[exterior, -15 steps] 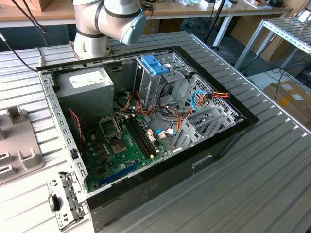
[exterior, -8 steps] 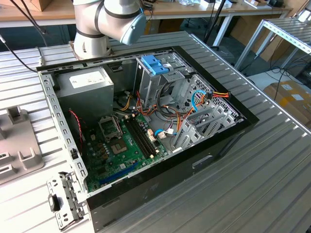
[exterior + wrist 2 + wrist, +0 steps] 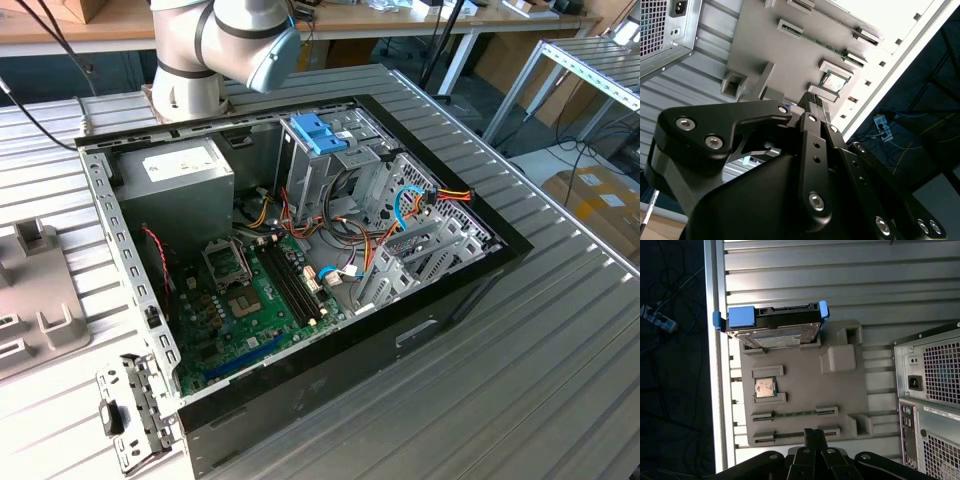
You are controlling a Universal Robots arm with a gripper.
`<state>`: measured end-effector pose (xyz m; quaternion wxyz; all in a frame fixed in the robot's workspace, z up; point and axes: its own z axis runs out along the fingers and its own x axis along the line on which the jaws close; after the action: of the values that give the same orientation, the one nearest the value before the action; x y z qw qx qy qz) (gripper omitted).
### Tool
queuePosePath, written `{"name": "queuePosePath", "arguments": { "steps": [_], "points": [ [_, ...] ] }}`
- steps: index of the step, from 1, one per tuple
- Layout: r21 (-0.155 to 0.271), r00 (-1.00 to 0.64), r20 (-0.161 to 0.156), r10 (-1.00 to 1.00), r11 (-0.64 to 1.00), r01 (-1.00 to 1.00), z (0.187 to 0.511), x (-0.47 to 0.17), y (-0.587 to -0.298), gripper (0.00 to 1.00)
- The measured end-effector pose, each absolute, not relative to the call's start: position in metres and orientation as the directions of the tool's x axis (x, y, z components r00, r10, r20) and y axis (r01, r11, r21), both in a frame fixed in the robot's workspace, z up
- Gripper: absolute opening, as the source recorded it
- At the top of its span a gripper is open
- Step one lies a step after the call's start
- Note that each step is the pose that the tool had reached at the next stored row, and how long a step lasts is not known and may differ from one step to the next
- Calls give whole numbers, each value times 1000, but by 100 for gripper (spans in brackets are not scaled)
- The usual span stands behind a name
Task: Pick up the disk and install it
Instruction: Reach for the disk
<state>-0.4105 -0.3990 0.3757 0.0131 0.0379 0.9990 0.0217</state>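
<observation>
The disk (image 3: 772, 326), a grey metal drive with bright blue side rails, rests on one end of a grey holder plate (image 3: 805, 390) in the first wrist view. My gripper (image 3: 813, 432) hovers over the opposite end of that plate, well apart from the disk. Its fingers are shut with nothing between them. In the second wrist view the gripper (image 3: 811, 98) stands above the same plate (image 3: 780, 50), and its black body hides the disk.
The open computer case (image 3: 300, 250) lies on the ribbed metal table (image 3: 560, 360), with a light-blue bracket (image 3: 318, 133) on its drive cage and a grey power supply (image 3: 175, 180). A processor chip (image 3: 765, 386) sits on the plate. The case's rear panel (image 3: 932, 390) stands beside the plate.
</observation>
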Motion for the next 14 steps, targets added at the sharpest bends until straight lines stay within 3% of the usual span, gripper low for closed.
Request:
{"name": "queuePosePath", "arguments": {
  "steps": [14],
  "points": [
    [44, -997, -25, 76, 996, 75, 362, -414, -399, 11]
  ]
}}
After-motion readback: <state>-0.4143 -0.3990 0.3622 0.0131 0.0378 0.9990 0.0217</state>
